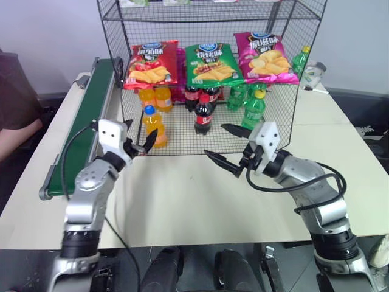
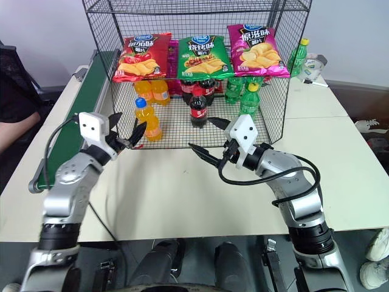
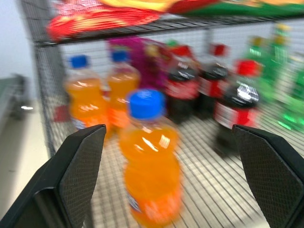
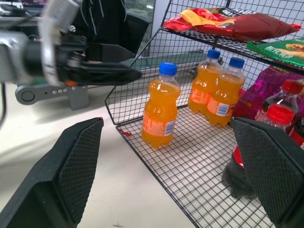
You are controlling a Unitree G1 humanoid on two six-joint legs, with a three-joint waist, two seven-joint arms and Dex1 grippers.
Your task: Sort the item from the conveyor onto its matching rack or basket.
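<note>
Standing upright on your black wire-mesh rack [image 1: 279, 91], the clear orange soda bottle [image 1: 152, 126] is free. At its 8 o'clock, your left gripper [image 1: 141, 141] gapes empty; your right gripper [image 1: 229, 148] too.

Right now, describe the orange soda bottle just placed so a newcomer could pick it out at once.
Find the black wire rack on the table, then look at its bottom shelf, on the side nearest the green conveyor. The orange soda bottle stands alone at the front edge, ahead of two matching orange bottles, just beyond the open left gripper.
</note>
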